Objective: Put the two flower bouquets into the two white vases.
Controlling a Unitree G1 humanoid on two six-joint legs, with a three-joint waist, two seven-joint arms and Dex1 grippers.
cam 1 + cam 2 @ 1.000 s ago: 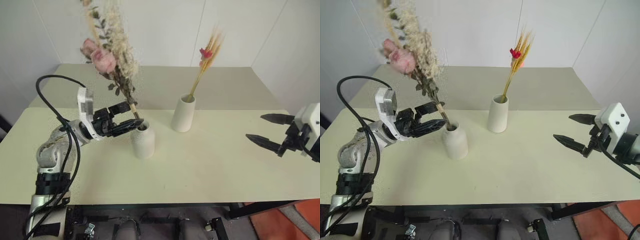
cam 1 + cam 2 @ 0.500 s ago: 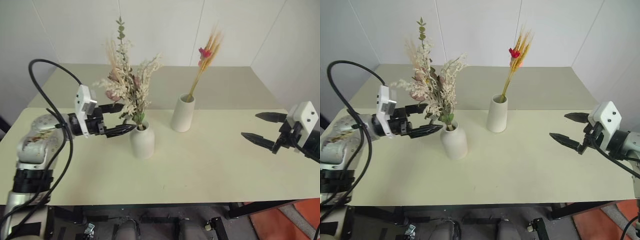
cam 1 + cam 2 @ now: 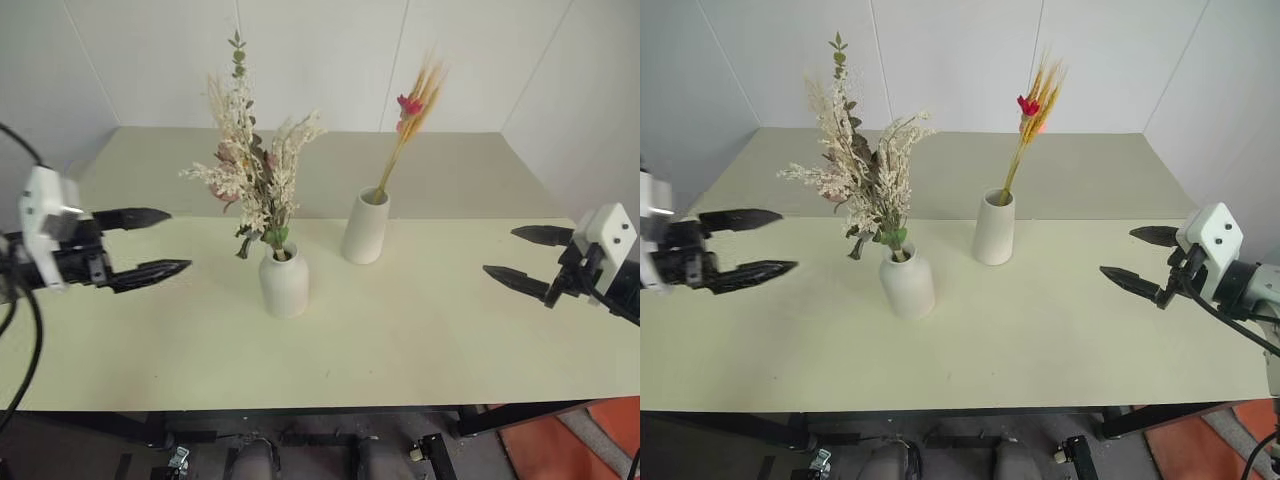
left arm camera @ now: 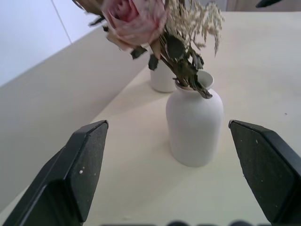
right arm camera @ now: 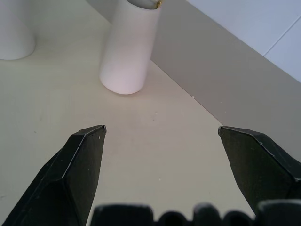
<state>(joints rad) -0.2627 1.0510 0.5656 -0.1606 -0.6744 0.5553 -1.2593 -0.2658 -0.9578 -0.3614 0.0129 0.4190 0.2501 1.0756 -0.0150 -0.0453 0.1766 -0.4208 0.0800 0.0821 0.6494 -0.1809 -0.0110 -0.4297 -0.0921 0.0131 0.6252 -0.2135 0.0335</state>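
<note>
Both jaws wide open, empty: left gripper (image 3: 158, 242) at left desk (image 3: 420, 340) edge, right gripper (image 3: 520, 256) at right edge. Bushy pink bouquet (image 3: 255, 180) in rounded bottle vase (image 3: 284, 282), centre-left. Wheat-stalk bunch (image 3: 410, 125) in tall cylinder vase (image 3: 366, 227), just behind-right.

Lighting: bright, even, diffuse; no single source can be told. Pale table (image 3: 420, 340) evenly lit, no glare. Shadows soft and faint: a weak patch at the base of the rounded vase (image 3: 284, 283) and of the tall vase (image 3: 366, 228). Head views sharp across the table; yellow stalk tips (image 3: 428, 80) slightly soft against the white wall (image 3: 330, 60). Left wrist view: pink bloom (image 4: 136, 21) close and soft. Both wrist views: near black fingers (image 5: 75, 174) slightly blurred along the picture's lower edge.
</note>
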